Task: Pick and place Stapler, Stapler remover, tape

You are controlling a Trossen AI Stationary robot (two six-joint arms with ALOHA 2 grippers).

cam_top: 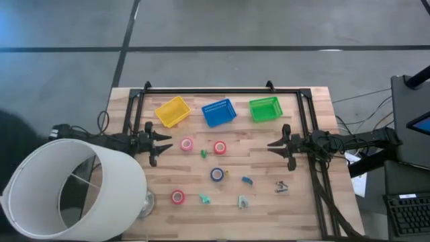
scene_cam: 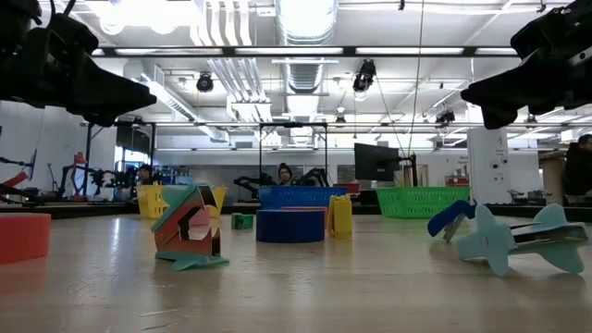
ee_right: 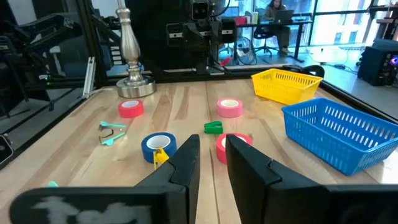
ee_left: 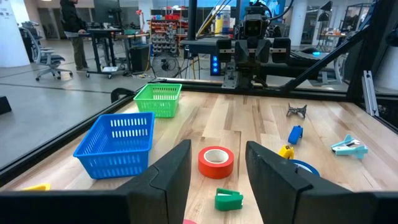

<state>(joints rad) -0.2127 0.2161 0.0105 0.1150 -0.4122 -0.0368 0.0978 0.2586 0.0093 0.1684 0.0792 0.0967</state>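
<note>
Four tape rolls lie flat on the wooden table: pink (cam_top: 187,144), red (cam_top: 220,147), blue (cam_top: 217,175) and red (cam_top: 177,197). Small staplers and removers rest near them: green (cam_top: 203,153), blue (cam_top: 247,180), teal (cam_top: 204,198), grey (cam_top: 242,201) and dark (cam_top: 281,187). My left gripper (cam_top: 168,143) hovers open at the table's left side, pointing right; in its wrist view (ee_left: 217,148) the red roll (ee_left: 216,162) lies ahead between the fingers. My right gripper (cam_top: 271,144) hovers open at the right side, pointing left (ee_right: 212,140).
Yellow (cam_top: 172,111), blue (cam_top: 219,112) and green (cam_top: 265,109) baskets stand in a row along the far side. A lamp with a wide white shade (cam_top: 74,185) covers the near left corner. A black frame (cam_top: 222,90) borders the table. People sit in the room behind.
</note>
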